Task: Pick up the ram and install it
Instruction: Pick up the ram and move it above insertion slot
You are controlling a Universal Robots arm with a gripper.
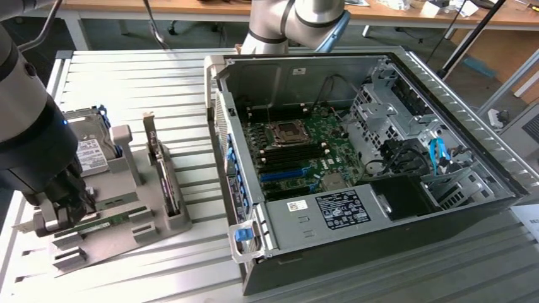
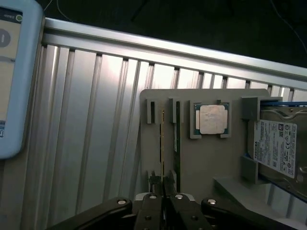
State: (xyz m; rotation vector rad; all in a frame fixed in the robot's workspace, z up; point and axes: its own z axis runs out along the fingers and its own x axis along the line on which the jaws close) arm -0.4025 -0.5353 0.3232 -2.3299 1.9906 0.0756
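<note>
Surface: slatted aluminium table bearing grey holder and open computer case.
Room: wooden desk behind.
Claw: gripper pinched nearly closed on ram, which hangs above the holder.

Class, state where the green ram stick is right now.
In the exterior view the ram hangs in the claw above the grey holder on that view's left, outside the open computer case.

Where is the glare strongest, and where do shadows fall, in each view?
Wrist view: glare streaks the ribbed table and the processor's metal lid; beyond the table it is dark. Exterior view: even light; the computer case is darkest around its drive bay.
</note>
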